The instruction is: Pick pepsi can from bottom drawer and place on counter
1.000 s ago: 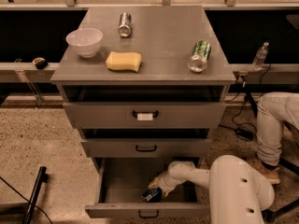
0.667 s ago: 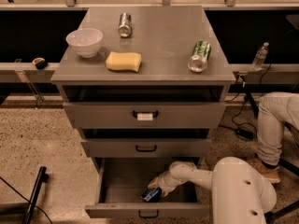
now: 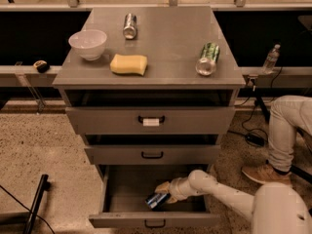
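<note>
Reaching into bottom drawer (image 3: 126, 191), gripper (image 3: 162, 193) at pepsi can (image 3: 155, 201), can approx. half hidden, grip state unclear.

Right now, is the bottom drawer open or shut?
Open. The bottom drawer is pulled out with its inside showing, and the pepsi can and the gripper are in it.

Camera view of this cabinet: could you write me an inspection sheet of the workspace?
Surface: grey counter, carrying four items.
Job's things: pepsi can lying in the open bottom drawer.
Clutter: white bowl, yellow sponge, silver can, green can, all on the counter.
End effector: inside the bottom drawer, at the pepsi can.
Cables: black cable on the floor right of the cabinet.
Surroundings: person's leg and water bottle at right.
</note>
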You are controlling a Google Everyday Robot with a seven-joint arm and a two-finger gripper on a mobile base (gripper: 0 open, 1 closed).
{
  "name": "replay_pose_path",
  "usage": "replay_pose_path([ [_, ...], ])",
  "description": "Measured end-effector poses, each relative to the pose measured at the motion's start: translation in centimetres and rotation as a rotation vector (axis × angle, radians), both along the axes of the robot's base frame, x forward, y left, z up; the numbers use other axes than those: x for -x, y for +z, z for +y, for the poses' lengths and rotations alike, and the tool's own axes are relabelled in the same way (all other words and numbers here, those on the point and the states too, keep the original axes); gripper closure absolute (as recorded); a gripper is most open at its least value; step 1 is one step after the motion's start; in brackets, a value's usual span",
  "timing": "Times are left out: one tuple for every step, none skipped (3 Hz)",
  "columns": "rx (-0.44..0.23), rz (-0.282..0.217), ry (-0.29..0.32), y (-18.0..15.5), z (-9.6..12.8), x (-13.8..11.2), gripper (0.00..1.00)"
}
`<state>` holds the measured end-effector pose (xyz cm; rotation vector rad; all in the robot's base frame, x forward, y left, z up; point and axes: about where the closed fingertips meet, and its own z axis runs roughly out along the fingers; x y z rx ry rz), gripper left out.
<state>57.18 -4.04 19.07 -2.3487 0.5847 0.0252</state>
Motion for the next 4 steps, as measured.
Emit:
replay_pose_path([
  [-0.098,-0.105,-0.016,5.3,-0.9,0.4,0.79],
  [-0.156,-0.178,-0.031,9.7,-2.0,1.4,0.87],
  [-0.180,-0.303,-0.033,16.4,-3.3,2.2,1.00],
  [-0.180,-0.303,-0.032,16.4,-3.3,2.2,1.00],
])
